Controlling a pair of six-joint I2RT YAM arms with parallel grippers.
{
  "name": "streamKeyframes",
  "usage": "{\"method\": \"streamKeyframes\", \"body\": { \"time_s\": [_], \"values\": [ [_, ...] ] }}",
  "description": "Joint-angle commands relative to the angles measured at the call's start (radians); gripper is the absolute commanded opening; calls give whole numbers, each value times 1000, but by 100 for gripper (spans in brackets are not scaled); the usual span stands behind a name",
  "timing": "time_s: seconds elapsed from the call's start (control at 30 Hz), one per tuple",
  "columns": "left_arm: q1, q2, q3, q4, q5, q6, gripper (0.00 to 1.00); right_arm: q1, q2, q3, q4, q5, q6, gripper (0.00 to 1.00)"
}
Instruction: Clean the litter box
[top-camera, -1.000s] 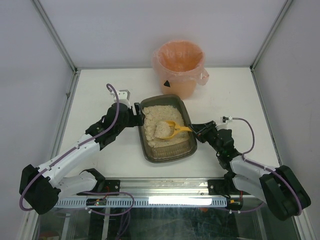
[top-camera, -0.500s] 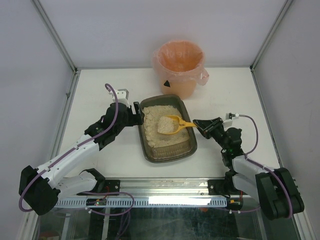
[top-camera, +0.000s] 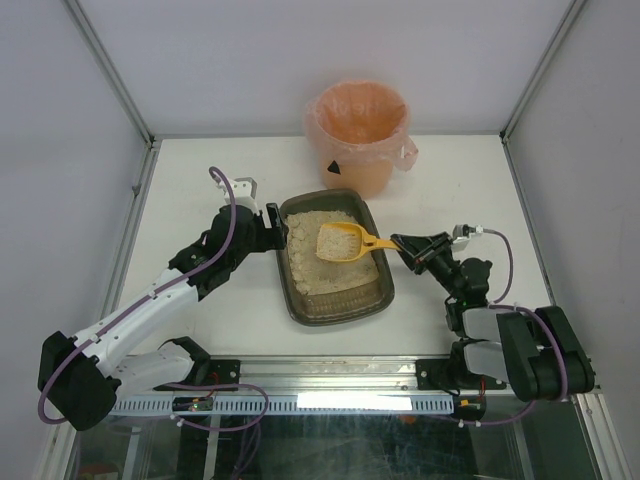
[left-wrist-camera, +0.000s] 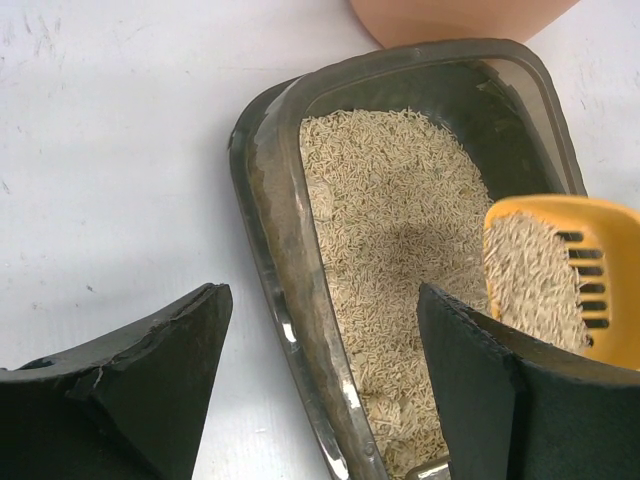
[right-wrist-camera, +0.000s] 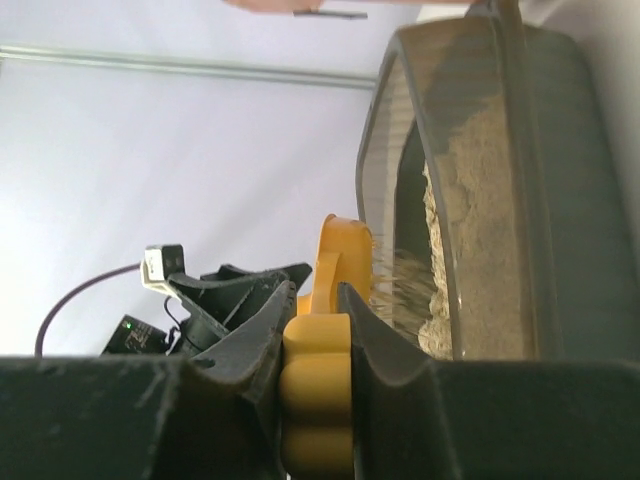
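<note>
The right gripper (top-camera: 401, 246) is clamping the handle of the yellow scoop (top-camera: 340, 241), holding it heaped with litter over the litter box (top-camera: 340, 316). The left gripper (left-wrist-camera: 320, 300) is standing wide, its jaws straddling the box's left rim, one over the table (top-camera: 200, 180), one above the litter. The box is sitting mid-table, just in front of the pink-lined bin (top-camera: 358, 130).

You have a white table (top-camera: 200, 180): the litter box (top-camera: 336, 315) sits mid-table, and the pink-lined bin (top-camera: 370, 168) stands at the far edge.
</note>
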Motion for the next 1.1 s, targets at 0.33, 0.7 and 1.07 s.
{"method": "streamKeyframes", "body": {
  "time_s": [0.33, 0.7, 1.07],
  "values": [
    [9, 2, 27, 40, -6, 5, 78, -76, 1, 11, 98, -33, 57, 0],
    [11, 18, 15, 55, 16, -10, 76, -48, -40, 76, 4, -68, -19, 0],
    [15, 59, -35, 104, 73, -62, 62, 46, -259, 530, -1076, 176, -643, 0]
  ]
}}
